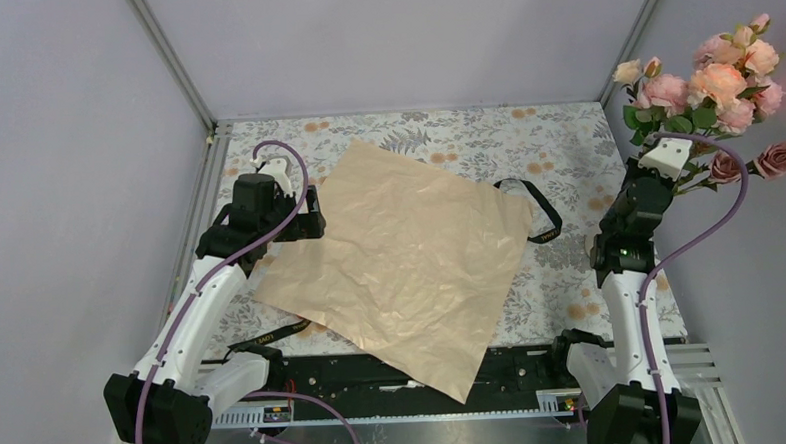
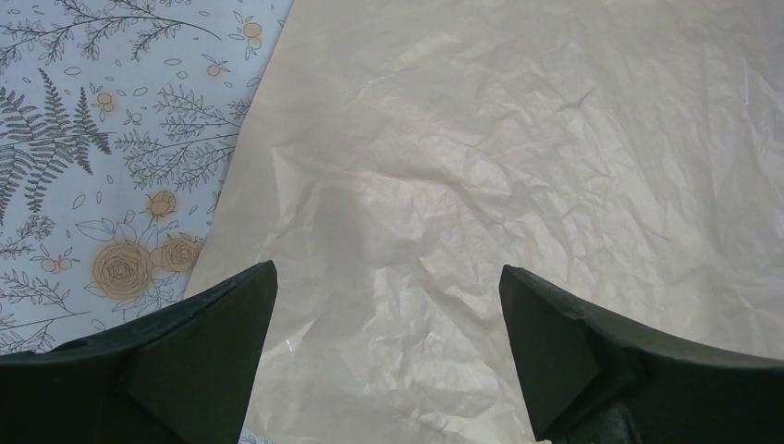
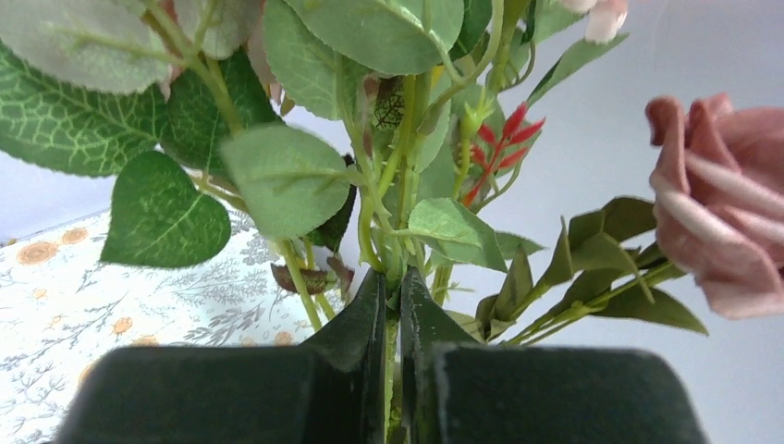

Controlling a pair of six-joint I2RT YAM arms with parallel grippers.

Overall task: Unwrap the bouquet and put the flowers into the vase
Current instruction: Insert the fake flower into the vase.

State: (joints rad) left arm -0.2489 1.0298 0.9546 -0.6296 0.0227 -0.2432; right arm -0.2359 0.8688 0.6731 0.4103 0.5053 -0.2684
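Flowers (image 1: 721, 80): out of the wrap, held in the air at the far right corner of the worktop (image 1: 566, 139). The long axis runs from the stems at the grip up and away to the blooms. In the top view the heads point far-right, and two mauve roses branch off to the right.
Right pincer (image 3: 393, 289): pressed together on the green stems, just below the leaves.
Wrapping paper (image 1: 400, 252): lies flat, tan side up, one corner over the near edge.
Left pincer (image 2: 388, 282): spread wide, holding nothing, above the paper near its left edge.
Black ribbon (image 1: 541, 214): loose, at the paper's right corner.
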